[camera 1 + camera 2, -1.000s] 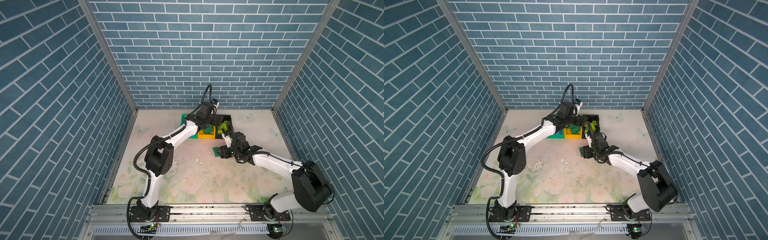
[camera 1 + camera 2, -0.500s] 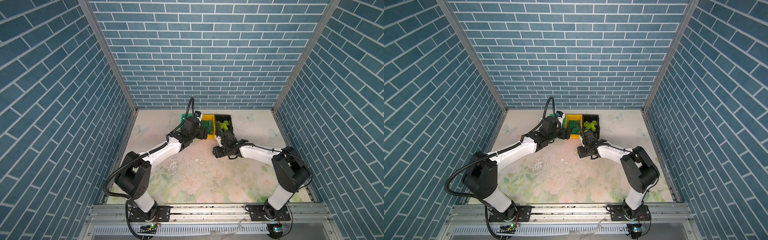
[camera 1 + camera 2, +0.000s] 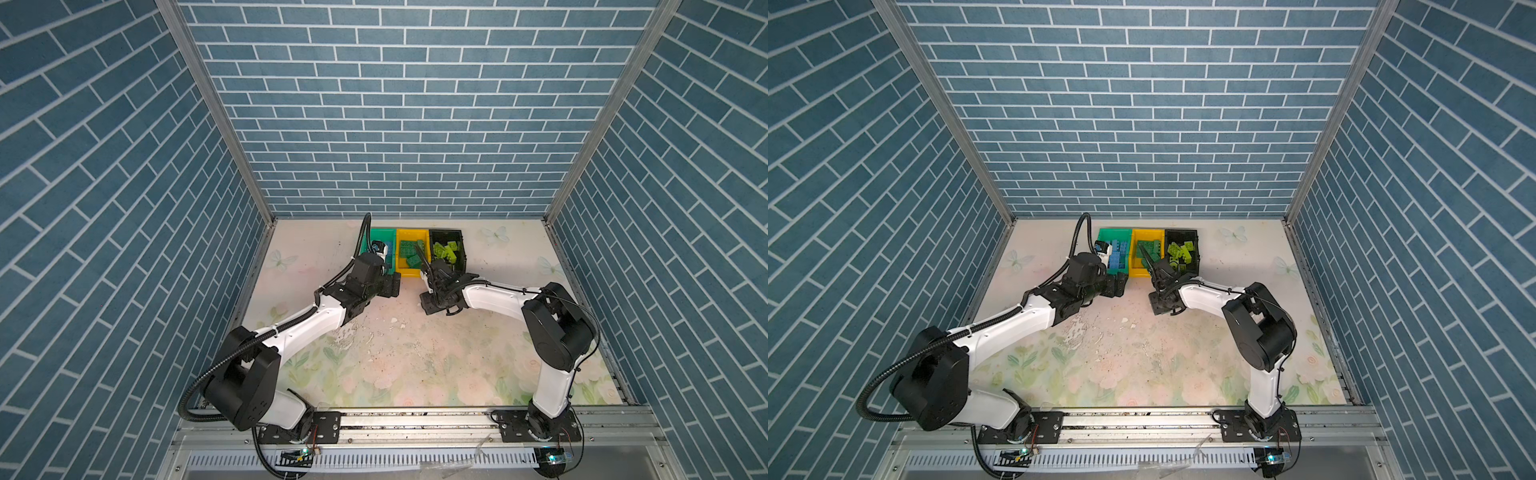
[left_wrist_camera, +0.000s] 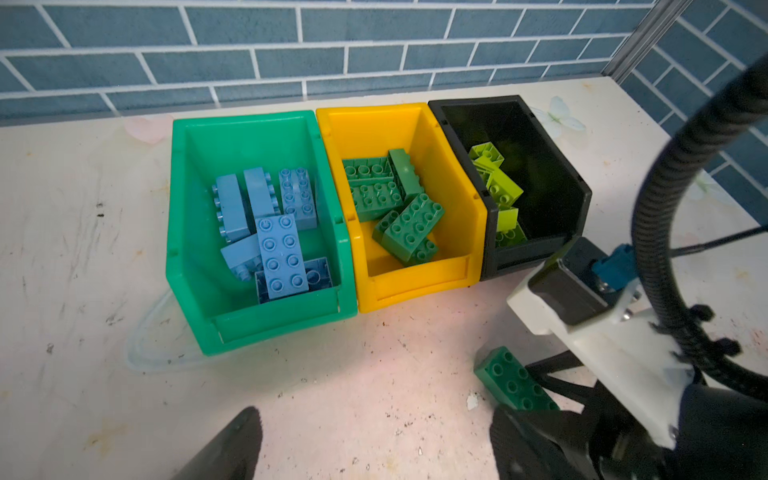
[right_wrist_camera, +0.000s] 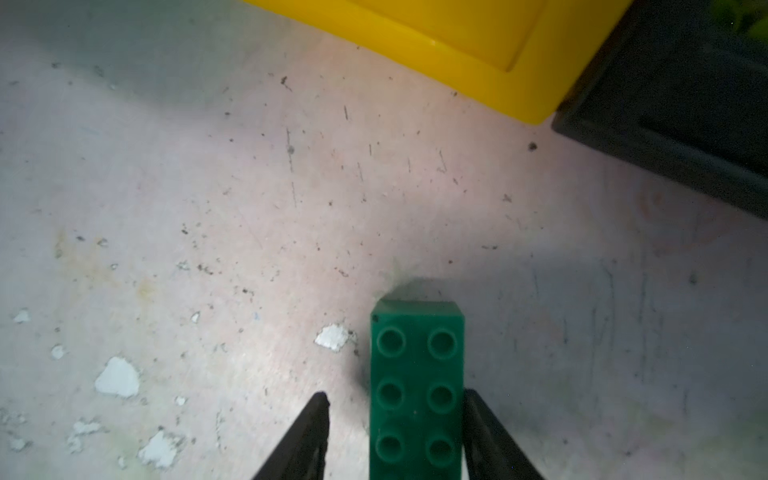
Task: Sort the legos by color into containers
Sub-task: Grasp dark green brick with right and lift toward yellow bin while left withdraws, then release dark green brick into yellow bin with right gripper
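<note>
right gripper (image 5: 397, 395), half open, straddles the brick (image 5: 417, 365) with one jaw touching, so closing may skew it; left gripper (image 4: 376, 419) gapes empty.

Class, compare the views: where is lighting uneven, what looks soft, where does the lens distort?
Right wrist view: dim, one bright patch on the table, shadow beside the dark green brick, yellow bin soft. Left wrist view: bright, even; wall lines bow slightly. Both top views: sharp, evenly lit, side walls splay outward.
</note>
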{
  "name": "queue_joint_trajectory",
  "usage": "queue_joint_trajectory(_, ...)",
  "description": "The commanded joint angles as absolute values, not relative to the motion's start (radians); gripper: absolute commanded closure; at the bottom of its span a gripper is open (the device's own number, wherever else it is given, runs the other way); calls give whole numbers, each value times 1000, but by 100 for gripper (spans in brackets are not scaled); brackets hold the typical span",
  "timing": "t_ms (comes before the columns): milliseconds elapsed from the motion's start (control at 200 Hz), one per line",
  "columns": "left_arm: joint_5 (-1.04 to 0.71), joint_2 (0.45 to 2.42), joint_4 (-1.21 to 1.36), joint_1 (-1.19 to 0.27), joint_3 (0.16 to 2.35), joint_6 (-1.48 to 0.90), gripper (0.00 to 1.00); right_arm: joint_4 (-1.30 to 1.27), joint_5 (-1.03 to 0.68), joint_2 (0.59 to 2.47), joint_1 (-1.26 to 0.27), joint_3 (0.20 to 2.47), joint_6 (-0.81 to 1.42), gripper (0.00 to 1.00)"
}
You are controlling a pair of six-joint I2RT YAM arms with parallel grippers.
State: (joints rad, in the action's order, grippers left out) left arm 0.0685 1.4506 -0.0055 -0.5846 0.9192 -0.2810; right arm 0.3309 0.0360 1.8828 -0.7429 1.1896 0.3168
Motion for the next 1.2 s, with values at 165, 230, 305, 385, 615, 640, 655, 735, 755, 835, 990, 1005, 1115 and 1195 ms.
queue_joint_trajectory(165, 129, 1377, -17, -580, 894, -293, 12, 416, 120, 1950, -755, 1249, 333, 60)
queue_joint_trajectory(230, 137, 1369, -23, -579, 895, -305, 12, 422, 124, 1941, -756, 1255, 339, 65)
queue_joint_trajectory(305, 127, 1363, -27, -576, 892, -315, 12, 410, 127, 1920, -755, 1253, 342, 73)
queue_joint_trajectory(385, 120, 1356, -1, -577, 865, -324, 12, 395, 135, 1899, -752, 1255, 362, 83)
queue_joint_trajectory(615, 98, 1351, -18, -576, 843, -358, 12, 290, -76, 1837, -682, 1267, 416, 95)
queue_joint_trajectory(640, 102, 1346, -13, -576, 835, -359, 12, 263, -111, 1831, -669, 1262, 425, 96)
queue_joint_trajectory(655, 104, 1343, -11, -577, 830, -360, 12, 246, -130, 1828, -660, 1259, 432, 96)
queue_joint_trajectory(735, 109, 1335, -18, -577, 824, -366, 12, 146, -254, 1810, -608, 1244, 478, 97)
queue_joint_trajectory(755, 109, 1333, -22, -576, 825, -368, 12, 121, -282, 1807, -593, 1241, 492, 97)
queue_joint_trajectory(835, 110, 1325, -34, -577, 825, -371, 12, 22, -385, 1802, -546, 1236, 549, 96)
queue_joint_trajectory(990, 120, 1313, -37, -575, 816, -372, 12, -180, -561, 1853, -482, 1257, 640, 95)
queue_joint_trajectory(1005, 118, 1313, -43, -575, 818, -372, 12, -193, -574, 1861, -476, 1263, 653, 95)
queue_joint_trajectory(1115, 116, 1309, -60, -575, 825, -368, 12, -292, -643, 1922, -446, 1310, 724, 94)
queue_joint_trajectory(1195, 122, 1303, -67, -574, 824, -369, 12, -333, -646, 1964, -437, 1343, 750, 93)
